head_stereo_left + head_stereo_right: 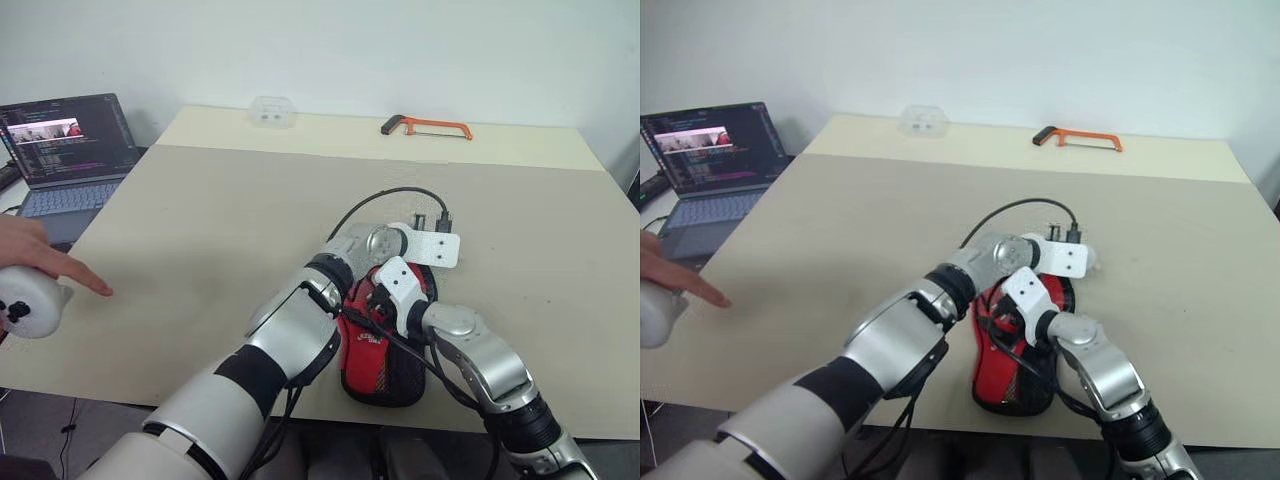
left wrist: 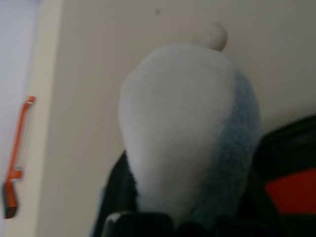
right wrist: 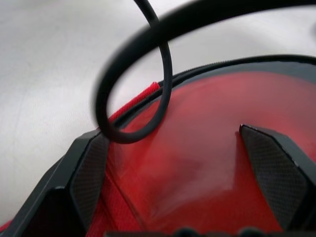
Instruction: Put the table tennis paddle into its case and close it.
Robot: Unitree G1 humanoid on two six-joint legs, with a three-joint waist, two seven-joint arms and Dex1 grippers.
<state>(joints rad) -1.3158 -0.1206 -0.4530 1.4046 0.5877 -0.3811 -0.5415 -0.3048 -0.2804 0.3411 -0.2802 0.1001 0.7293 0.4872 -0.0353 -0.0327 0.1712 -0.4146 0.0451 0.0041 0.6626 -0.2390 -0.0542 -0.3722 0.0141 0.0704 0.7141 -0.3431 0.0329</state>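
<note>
Two robot arms meet over a red case (image 1: 385,365) lying near the front edge of a pale table (image 1: 220,230). The right gripper (image 3: 177,168) hovers over the case with its two black fingers (image 3: 81,173) spread wide apart, red fabric showing between them and nothing held. The left gripper (image 1: 1080,262) reaches across to the far end of the case; its fingers are closed on a white plush toy, which sits right in front of its wrist camera. The case is paddle-shaped, red with black edging and a white logo, and both arms partly cover it. The table tennis paddle itself cannot be made out. A thin black cable (image 1: 385,198) loops over the table just beyond the case. At the far edge of the table lie an orange hacksaw (image 1: 428,127) and, well apart from it, a small clear plastic box (image 1: 272,112). Off the table's left side stands an open laptop (image 1: 68,150), and nearer, a person's hand (image 1: 45,262) points across the table edge.
</note>
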